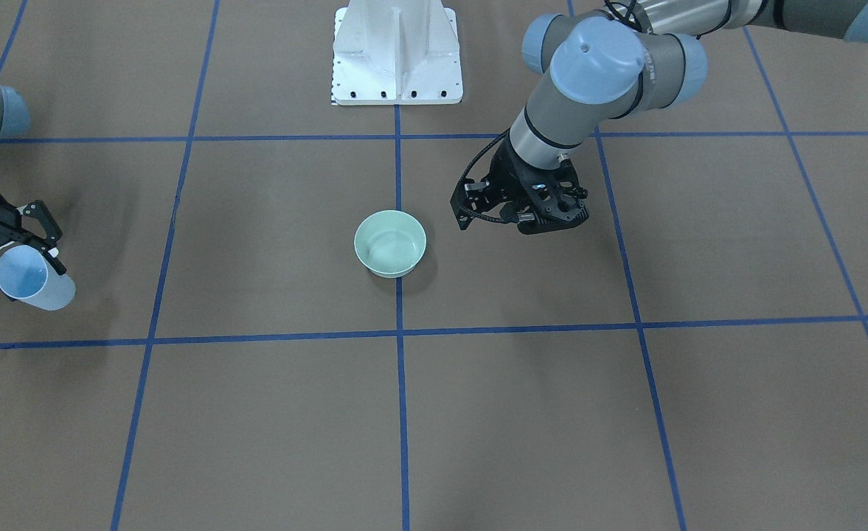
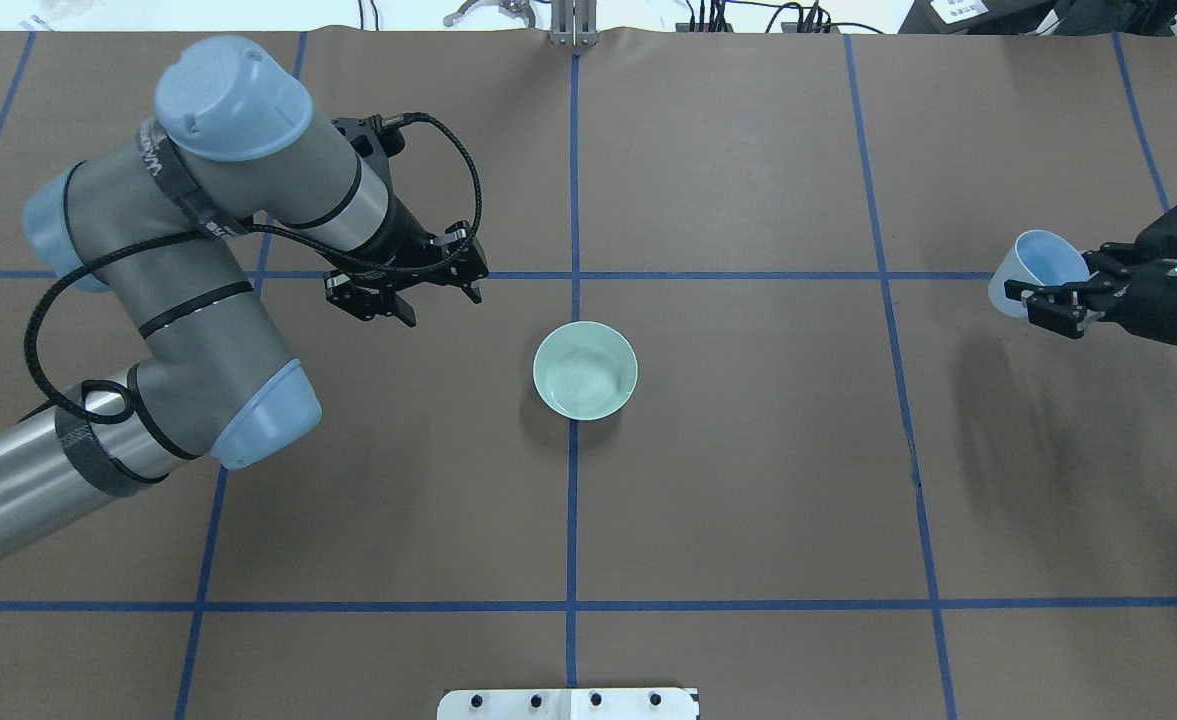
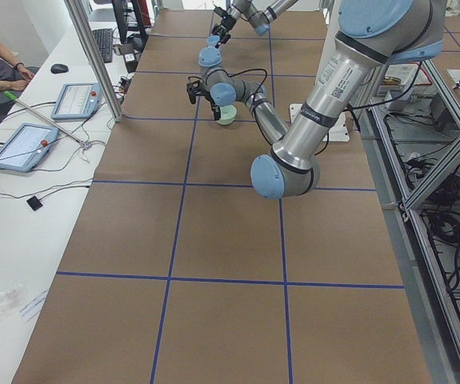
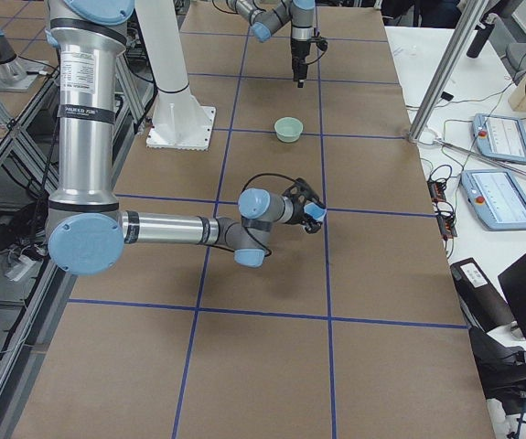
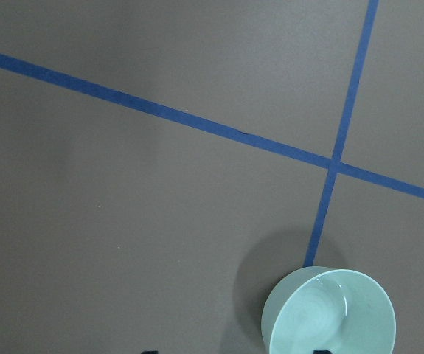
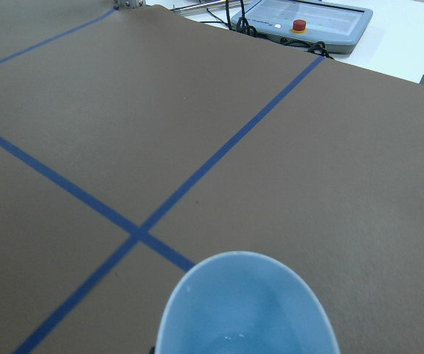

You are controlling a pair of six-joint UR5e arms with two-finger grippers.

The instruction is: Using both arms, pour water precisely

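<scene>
My right claw (image 2: 1046,300) was clamped on a pale blue cup (image 2: 1036,262). I held the cup tilted above the table (image 2: 748,480), far out on my right side and well apart from the bowl (image 2: 585,370). My left claw (image 2: 410,297) hung near the bowl with its fingers apart and nothing between them. The mint-green bowl stood upright at the table's middle, on a blue tape line (image 2: 572,520). I could not tell whether the cup held water.

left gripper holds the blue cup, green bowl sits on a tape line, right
No: the right gripper holds the blue cup; the left gripper is empty, per the overhead exterior view. The green bowl does sit on a tape line.
</scene>
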